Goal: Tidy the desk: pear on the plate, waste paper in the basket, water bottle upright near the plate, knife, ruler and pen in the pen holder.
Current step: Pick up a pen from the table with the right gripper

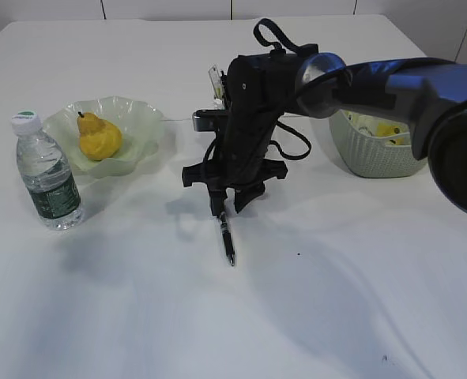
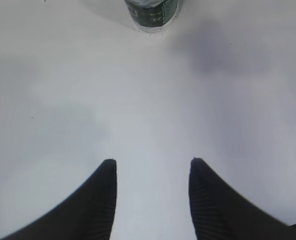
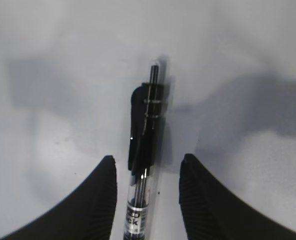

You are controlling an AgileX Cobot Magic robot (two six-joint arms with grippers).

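You've got a clear plastic pen (image 3: 143, 165) with a glossy black clip lying on a matt white tablecloth (image 1: 312, 316). The fingers (image 3: 95, 200) look like ribbed matt black rubber. At nine o'clock, the bottle (image 1: 47, 170) is shiny clear plastic, the plate (image 1: 138, 118) frosted translucent green, the pear (image 1: 99, 138) dull yellow.

The right arm (image 1: 296, 87) hides most of the pen holder (image 1: 217, 83) behind it, and what stands inside cannot be read. The basket (image 1: 375, 154) is partly covered too; its contents are perhaps paper. In the left wrist view the water bottle (image 2: 152, 14) is cut off above its base.
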